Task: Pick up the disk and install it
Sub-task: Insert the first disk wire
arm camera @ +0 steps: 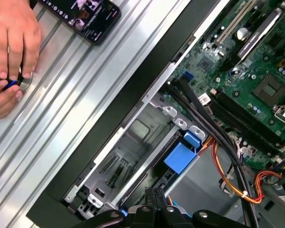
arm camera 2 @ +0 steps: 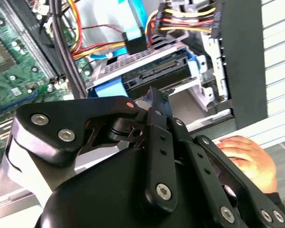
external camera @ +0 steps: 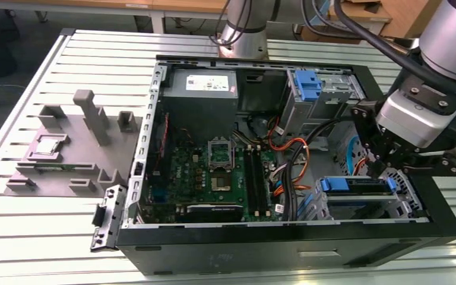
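Observation:
The disk [arm camera 2: 154, 73] stands on edge in the grey drive cage [arm camera 2: 133, 57] at the case's front corner, on the exterior view's right. Its connector edge faces out, and blue plastic [arm camera 2: 107, 88] shows at its side. In the exterior view the disk [external camera: 358, 195] sits under a blue rail [external camera: 347, 184]. My gripper [external camera: 380, 171] hangs just above that cage. In both wrist views the gripper [arm camera 2: 154, 97] [arm camera: 154, 194] has its two black fingers pressed together with nothing between them, the tips right beside the disk's edge.
The open computer case [external camera: 291, 237] holds the motherboard [external camera: 212, 172], orange and black cables [external camera: 295, 160] and a second cage with a blue latch [external camera: 307, 86]. A grey fixture [external camera: 69, 148] stands on the slatted table. A person's hands [arm camera: 12, 38] and a phone [arm camera: 85, 14] are beside the case.

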Controlling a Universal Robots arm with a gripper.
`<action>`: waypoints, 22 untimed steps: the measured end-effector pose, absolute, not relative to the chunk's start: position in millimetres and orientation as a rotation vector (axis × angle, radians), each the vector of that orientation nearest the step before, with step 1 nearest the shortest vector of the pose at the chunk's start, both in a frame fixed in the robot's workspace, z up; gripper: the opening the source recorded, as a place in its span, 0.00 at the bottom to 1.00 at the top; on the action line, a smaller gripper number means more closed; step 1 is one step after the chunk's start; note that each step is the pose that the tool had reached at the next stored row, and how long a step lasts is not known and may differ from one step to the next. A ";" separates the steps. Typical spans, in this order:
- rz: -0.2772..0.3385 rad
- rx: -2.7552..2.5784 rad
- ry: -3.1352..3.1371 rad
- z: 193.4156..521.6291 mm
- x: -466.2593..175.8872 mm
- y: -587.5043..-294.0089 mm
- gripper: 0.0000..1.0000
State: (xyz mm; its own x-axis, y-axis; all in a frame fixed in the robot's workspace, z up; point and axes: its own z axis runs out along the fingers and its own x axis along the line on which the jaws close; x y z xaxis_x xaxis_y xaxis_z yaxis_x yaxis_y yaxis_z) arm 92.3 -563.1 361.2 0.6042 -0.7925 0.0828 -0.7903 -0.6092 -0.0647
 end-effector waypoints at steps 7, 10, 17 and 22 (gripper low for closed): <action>-0.181 -2.795 1.372 361.8 93.1 -557.4 0.10; -0.184 -2.799 1.372 361.6 94.9 -554.4 0.10; -0.191 -2.808 1.372 359.0 102.6 -549.5 0.10; -0.195 -2.811 1.367 357.6 107.0 -547.2 0.10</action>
State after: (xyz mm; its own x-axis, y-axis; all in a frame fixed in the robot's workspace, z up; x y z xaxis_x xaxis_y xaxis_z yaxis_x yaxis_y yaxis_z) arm 107.0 -547.2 357.6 0.6111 -0.7842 0.1073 -0.7830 -0.6188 -0.0631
